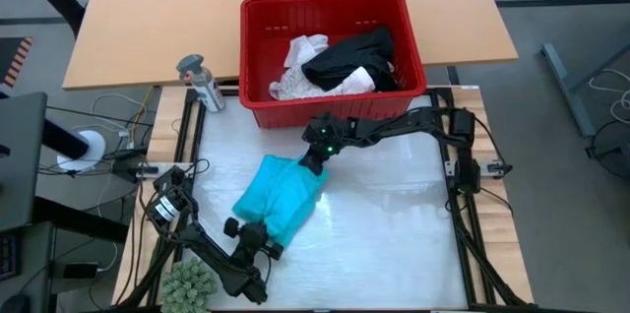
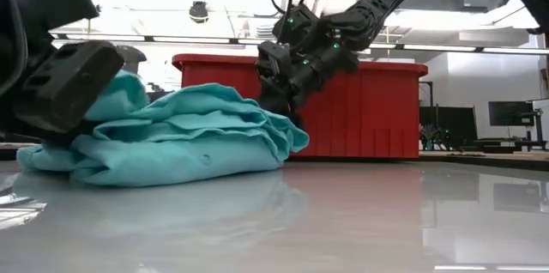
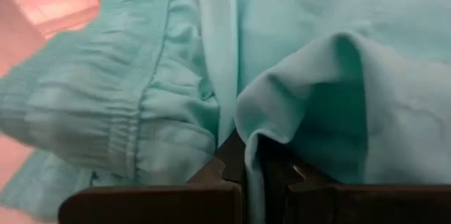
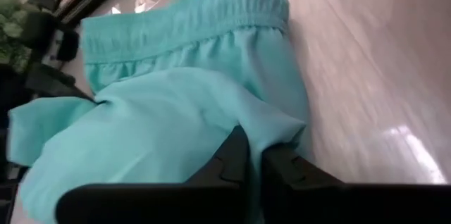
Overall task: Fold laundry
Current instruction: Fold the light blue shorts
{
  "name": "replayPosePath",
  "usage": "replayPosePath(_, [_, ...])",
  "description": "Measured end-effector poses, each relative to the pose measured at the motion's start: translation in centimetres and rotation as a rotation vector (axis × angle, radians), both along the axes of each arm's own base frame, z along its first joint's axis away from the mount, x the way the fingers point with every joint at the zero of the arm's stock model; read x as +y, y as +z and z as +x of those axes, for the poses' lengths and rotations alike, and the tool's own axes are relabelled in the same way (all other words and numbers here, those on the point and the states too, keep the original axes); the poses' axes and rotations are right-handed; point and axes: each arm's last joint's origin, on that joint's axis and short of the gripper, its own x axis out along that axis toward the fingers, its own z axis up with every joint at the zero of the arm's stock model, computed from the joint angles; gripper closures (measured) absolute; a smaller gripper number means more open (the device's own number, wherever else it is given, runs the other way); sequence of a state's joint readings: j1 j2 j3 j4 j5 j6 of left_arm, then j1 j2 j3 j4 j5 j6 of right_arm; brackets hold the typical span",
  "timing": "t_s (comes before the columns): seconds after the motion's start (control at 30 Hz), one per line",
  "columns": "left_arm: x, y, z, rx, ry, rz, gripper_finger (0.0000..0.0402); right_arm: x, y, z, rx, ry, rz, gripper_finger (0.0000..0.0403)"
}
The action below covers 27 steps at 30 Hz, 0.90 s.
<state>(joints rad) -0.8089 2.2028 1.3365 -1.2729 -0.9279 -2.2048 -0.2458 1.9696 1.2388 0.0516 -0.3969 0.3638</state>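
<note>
You're mid-fold on the teal garment (image 1: 281, 195) below the red basket (image 1: 258, 111): left tool (image 1: 248, 231) is pinching it shut, right tool (image 1: 313, 165) is gripping its basket-side edge, fingers barely apart; next you're needing both to lay it flat

Wooden desk (image 1: 148, 28) behind, grey floor (image 1: 561, 136) (ceiling strip lights (image 2: 129, 37)).
</note>
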Motion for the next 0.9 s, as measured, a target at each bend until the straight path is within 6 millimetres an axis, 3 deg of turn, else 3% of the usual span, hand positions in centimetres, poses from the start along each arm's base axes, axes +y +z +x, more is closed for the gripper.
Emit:
replayPosePath(0.23, [-0.6,0.6,0.6,0.086,-0.092,0.040,0.0387,-0.5,0.7,-0.3,-0.008,-0.014,-0.003,0.0280])
replayPosePath(0.5, [-2.2,2.3,1.7,0.140,-0.235,0.112,0.0317,-0.8,0.9,-0.4,-0.038,0.030,0.038,0.0204])
replayPosePath(0.7, [-2.2,2.6,1.3,0.240,-0.223,0.098,0.0270,-1.9,1.0,-0.7,-0.050,0.046,0.071,0.0188])
replayPosePath(0.9, [-1.6,2.8,0.7,0.265,-0.151,0.096,0.0260,-3.0,2.0,-1.2,-0.072,0.037,0.090,0.0191])
